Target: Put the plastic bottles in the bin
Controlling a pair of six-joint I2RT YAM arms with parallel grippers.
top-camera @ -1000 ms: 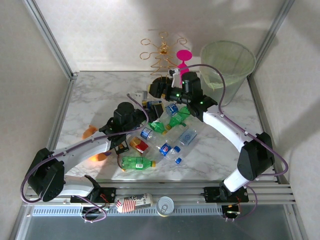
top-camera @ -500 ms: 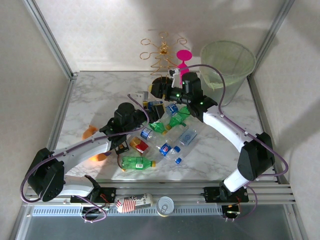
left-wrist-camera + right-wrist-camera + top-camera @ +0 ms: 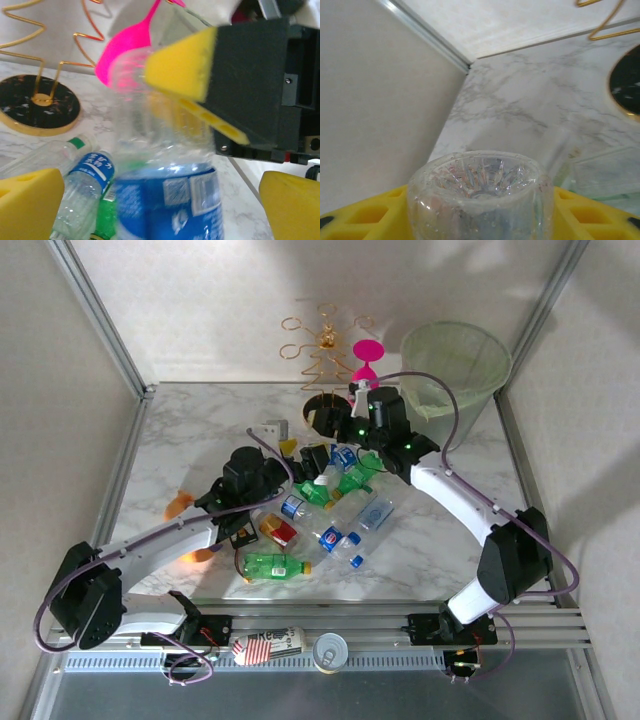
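Currently, the right gripper (image 3: 480,220) is pinching its yellow fingers (image 3: 590,216) narrowly on a clear bottle (image 3: 480,192) near its base end, holding it over the marble table (image 3: 190,440). The left gripper (image 3: 160,207) is standing wide, its pads (image 3: 27,205) flanking that bottle's blue label without touching. Other bottles (image 3: 275,565) are lying on the table, well apart from the bin (image 3: 455,365) at the far right corner.

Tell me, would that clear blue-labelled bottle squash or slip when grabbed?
Probably light: the clear bottle looks empty, see-through above its label. Its thin walls may dent in the right gripper. Smooth and round, it could slip, or roll if dropped.
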